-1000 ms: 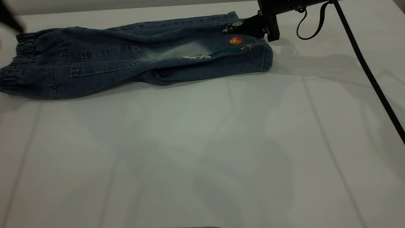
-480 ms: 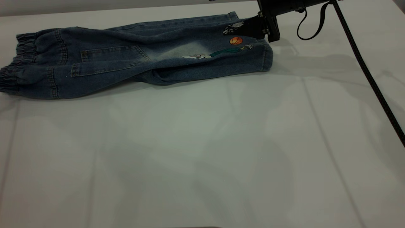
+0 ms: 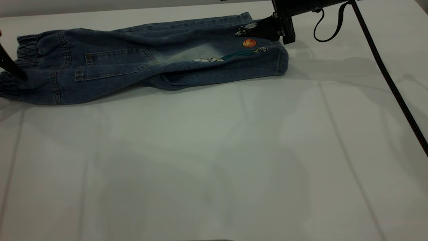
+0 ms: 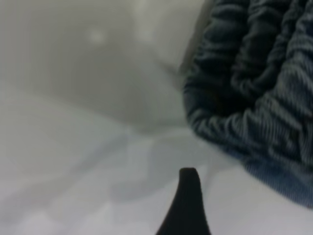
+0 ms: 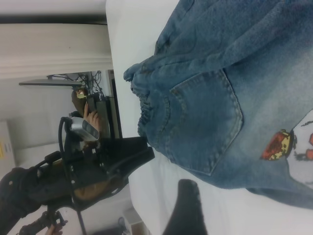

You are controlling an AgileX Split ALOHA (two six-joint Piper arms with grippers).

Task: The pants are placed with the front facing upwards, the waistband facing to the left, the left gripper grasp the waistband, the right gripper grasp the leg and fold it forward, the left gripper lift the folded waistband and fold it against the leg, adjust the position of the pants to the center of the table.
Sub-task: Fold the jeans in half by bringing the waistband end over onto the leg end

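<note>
The blue denim pants (image 3: 133, 63) lie folded lengthwise along the far part of the white table (image 3: 214, 150). Their gathered waistband (image 3: 23, 53) is at the left, and an orange ball patch (image 3: 249, 43) sits near the leg hem at the right. My left gripper (image 3: 10, 65) shows as a thin black finger at the left edge, right against the waistband. In the left wrist view one finger (image 4: 188, 200) stands over bare table beside the ruffled band (image 4: 249, 88), holding nothing. My right gripper (image 3: 249, 29) hovers over the far leg hem, open.
The right arm's black cable (image 3: 384, 70) runs down across the table's right side. The left arm's body (image 5: 98, 161) and other equipment stand beyond the table's waistband-side edge. Open tabletop stretches in front of the pants.
The left finger was up at the far left corner, left the view, and now sits lower against the waistband. The right gripper and the pants have hardly moved.
</note>
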